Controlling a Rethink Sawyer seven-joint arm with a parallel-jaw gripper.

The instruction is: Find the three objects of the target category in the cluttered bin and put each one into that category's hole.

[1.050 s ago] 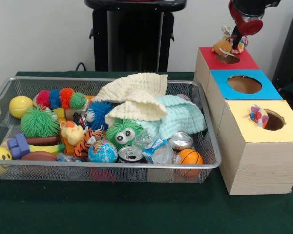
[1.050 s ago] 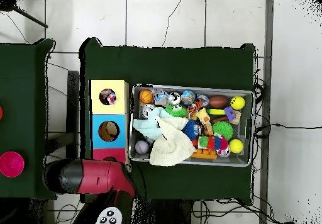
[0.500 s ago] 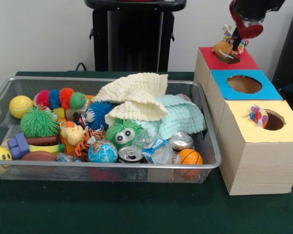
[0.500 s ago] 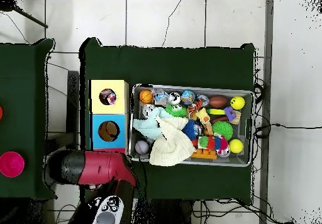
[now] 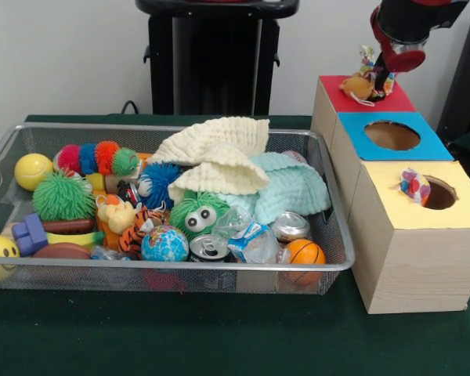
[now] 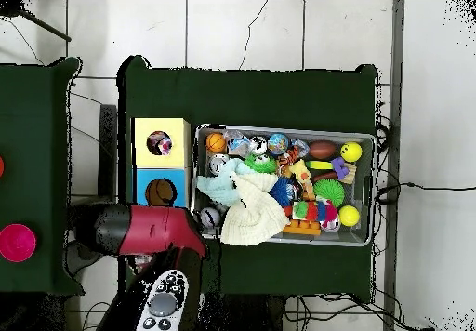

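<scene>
Gripper [image 5: 384,72] holds the small toy [image 5: 361,84] at the red box [image 5: 392,99], clamped on it; drop not done.

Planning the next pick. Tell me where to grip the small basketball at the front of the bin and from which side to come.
Judging by its pose, come straight down and close across the middle of the basketball. It is round and its top is bare, but the bin wire crowds its front and right, and a can sits close behind.
</scene>
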